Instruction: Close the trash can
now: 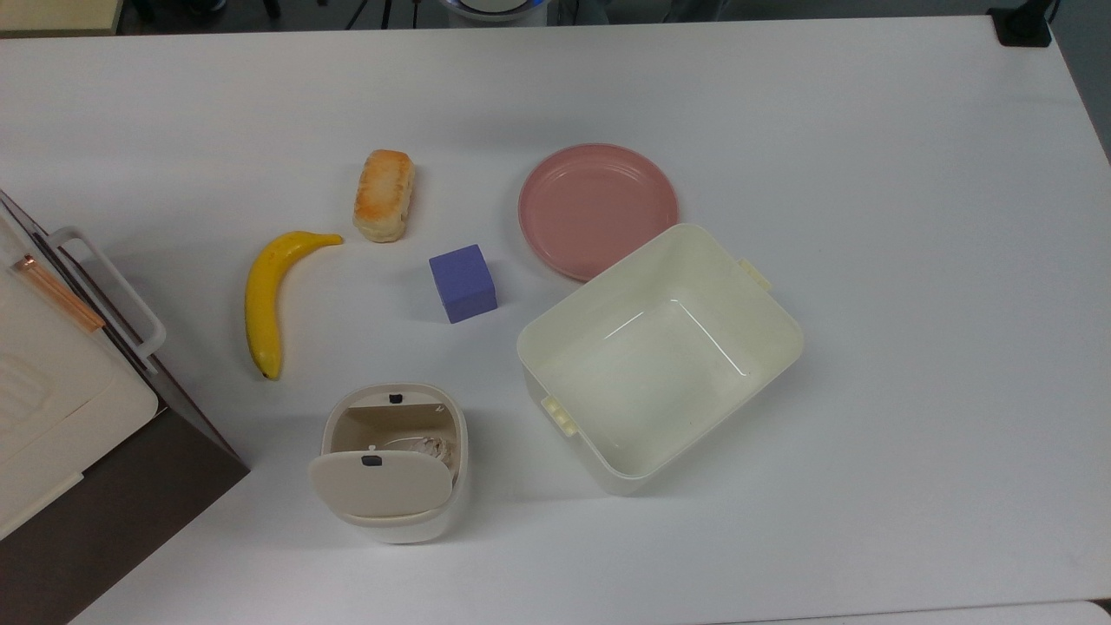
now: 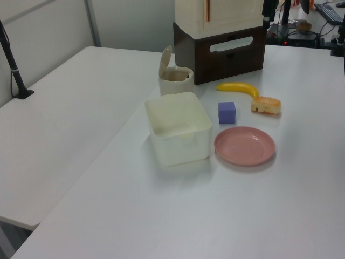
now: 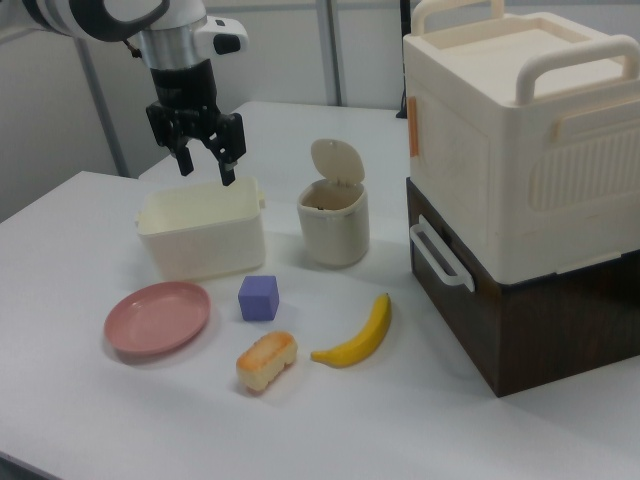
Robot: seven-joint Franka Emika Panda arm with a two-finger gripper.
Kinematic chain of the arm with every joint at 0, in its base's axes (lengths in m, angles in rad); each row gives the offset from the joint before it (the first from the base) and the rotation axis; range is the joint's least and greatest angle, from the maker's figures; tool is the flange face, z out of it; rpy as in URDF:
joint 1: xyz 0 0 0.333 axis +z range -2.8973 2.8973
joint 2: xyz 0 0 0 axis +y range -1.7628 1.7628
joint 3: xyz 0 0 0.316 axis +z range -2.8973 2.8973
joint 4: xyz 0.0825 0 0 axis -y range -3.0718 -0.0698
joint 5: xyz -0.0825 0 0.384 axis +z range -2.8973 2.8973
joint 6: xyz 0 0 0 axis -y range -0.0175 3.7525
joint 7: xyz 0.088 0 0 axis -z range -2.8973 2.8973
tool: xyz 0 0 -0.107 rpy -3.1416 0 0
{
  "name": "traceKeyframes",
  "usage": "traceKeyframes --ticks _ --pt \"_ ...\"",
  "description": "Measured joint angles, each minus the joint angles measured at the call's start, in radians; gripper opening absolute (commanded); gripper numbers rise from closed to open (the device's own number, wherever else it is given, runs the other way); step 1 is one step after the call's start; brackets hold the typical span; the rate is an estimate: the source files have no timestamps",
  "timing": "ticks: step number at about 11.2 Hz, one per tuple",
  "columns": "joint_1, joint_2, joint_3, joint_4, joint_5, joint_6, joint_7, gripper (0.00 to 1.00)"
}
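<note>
Cream trash can (image 1: 392, 464) stands upright, its hinged lid (image 1: 382, 487) raised open.

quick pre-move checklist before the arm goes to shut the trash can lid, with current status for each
1. Trash can lid open, hinged up: ok, needs closing.
2. Gripper open and holding nothing: ok.
3. Gripper near the lid: not ok; it hangs over the cream tub, on the right view's left of the can.
4. Space above the lid free: ok.
5. Banana and purple cube apart from the can: ok.
6. Contents below the rim: cannot tell.

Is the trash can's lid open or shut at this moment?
Open. The trash can has its lid hinged upright, leaving the mouth exposed.
</note>
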Motion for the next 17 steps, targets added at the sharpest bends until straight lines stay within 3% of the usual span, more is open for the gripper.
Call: traceKeyframes --ticks 6,11,14,17 --pt "0.004 0.017 0.01 0.002 -0.039 0.018 -0.001 0.0" --pt "0.064 0.173 0.013 0.004 -0.055 0.333 0.026 0.0" --pt "0.079 0.265 0.013 0.014 -0.059 0.637 0.093 0.0" --pt "0.104 0.39 0.013 0.079 -0.109 0.889 0.193 0.0"
